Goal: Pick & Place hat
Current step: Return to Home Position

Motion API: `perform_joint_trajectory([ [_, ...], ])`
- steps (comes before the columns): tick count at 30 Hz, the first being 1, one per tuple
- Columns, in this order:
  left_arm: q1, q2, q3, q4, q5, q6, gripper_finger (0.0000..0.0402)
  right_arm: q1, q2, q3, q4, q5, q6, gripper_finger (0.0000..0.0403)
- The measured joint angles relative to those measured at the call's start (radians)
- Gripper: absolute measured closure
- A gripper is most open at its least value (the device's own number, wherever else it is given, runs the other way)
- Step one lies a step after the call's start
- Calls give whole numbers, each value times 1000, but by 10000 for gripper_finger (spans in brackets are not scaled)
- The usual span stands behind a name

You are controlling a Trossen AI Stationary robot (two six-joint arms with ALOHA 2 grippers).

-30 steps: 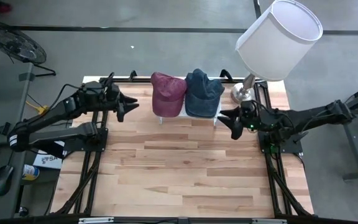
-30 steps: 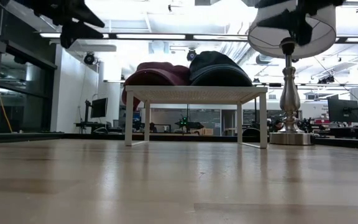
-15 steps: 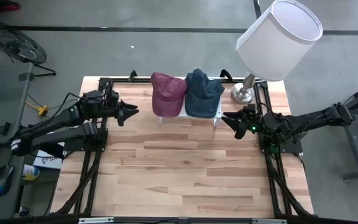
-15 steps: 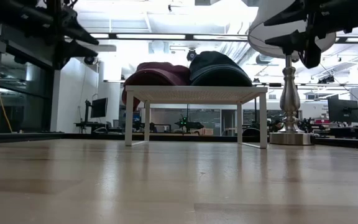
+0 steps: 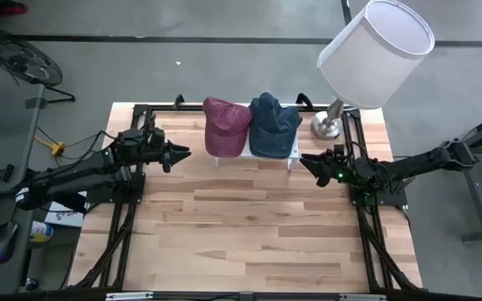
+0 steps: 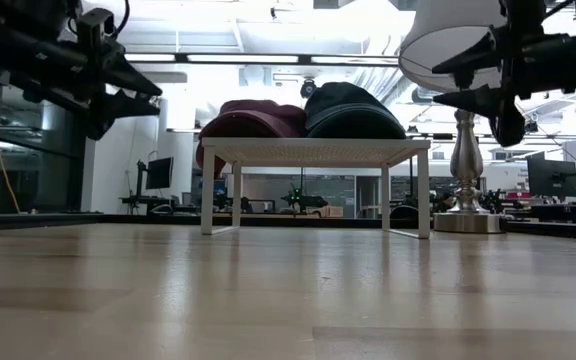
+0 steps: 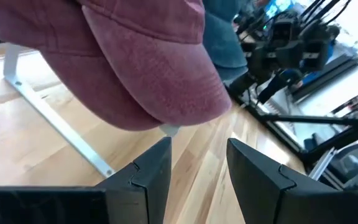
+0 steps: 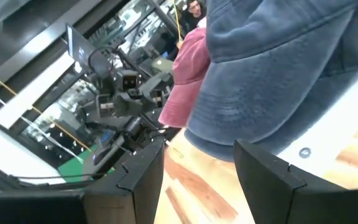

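Red cap (image 5: 226,125) and blue cap (image 5: 273,124) seated side by side on shelf (image 6: 313,152); placing judged done. Left gripper (image 5: 184,153), right gripper (image 5: 304,160) held clear, fingers spread, empty; only parking left.

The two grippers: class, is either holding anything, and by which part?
Nothing is held. The left gripper and right gripper are open, empty, flanking the white shelf bearing the red fabric cap and blue fabric cap.

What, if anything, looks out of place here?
Nothing much. The red cap and blue cap sit side by side on the white shelf; the red brim droops over its edge. The left claw and right claw hang open and empty, one at each side.
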Motion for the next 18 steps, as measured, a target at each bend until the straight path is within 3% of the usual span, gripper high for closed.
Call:
perform_joint_trajectory([
  [9, 0, 0, -84, 108, 8, -44, 247, -75, -1, -107, 145, -26, 50, 215],
  [18, 0, 0, -191, 276, 7, -98, 247, -156, 0, -104, 158, -88, -3, 215],
])
